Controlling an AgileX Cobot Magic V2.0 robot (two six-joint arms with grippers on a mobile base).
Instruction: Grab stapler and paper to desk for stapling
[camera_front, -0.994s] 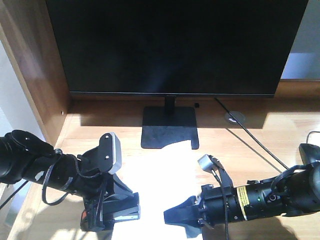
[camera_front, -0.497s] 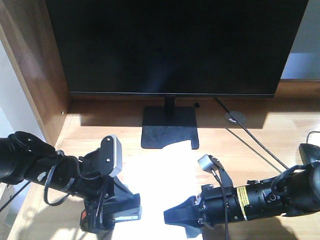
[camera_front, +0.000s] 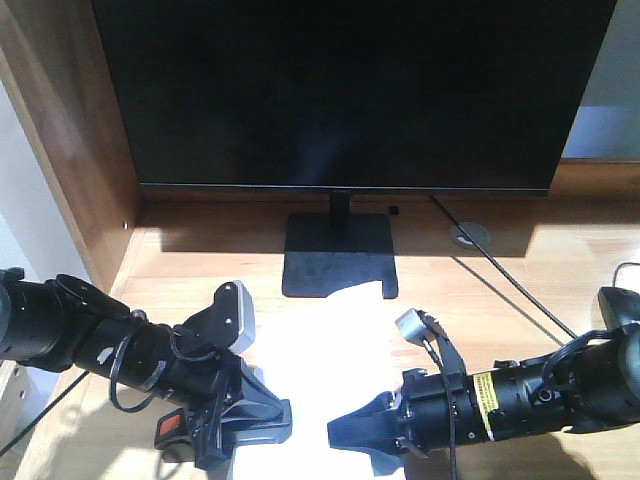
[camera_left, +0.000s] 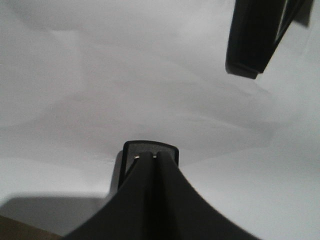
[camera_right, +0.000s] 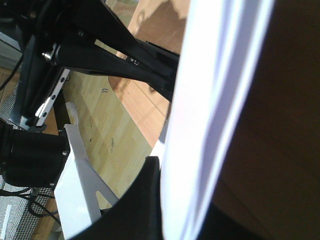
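Observation:
The white paper (camera_front: 320, 350) lies on the light wood desk (camera_front: 540, 270) in front of the monitor stand and fills the left wrist view (camera_left: 100, 90). The black stapler (camera_front: 170, 425), orange patch showing, sits at the paper's left front edge under my left gripper (camera_front: 262, 418). In the left wrist view my left gripper (camera_left: 146, 157) has its jaws together over the stapler's rounded end (camera_left: 150, 147). My right gripper (camera_front: 350, 432) is shut on the paper's front edge. In the right wrist view the sheet (camera_right: 215, 100) runs between the jaws of that gripper (camera_right: 185, 200).
A large black monitor (camera_front: 350, 90) on a square stand (camera_front: 340, 255) fills the back. The brown side panel (camera_front: 70, 130) walls the left. A cable (camera_front: 510, 280) runs across the right of the desk towards a dark object (camera_front: 622, 300) at the right edge.
My left arm has dropped lower and shifted a little right, bringing its gripper flatter over the stapler. The right arm and the paper have not moved.

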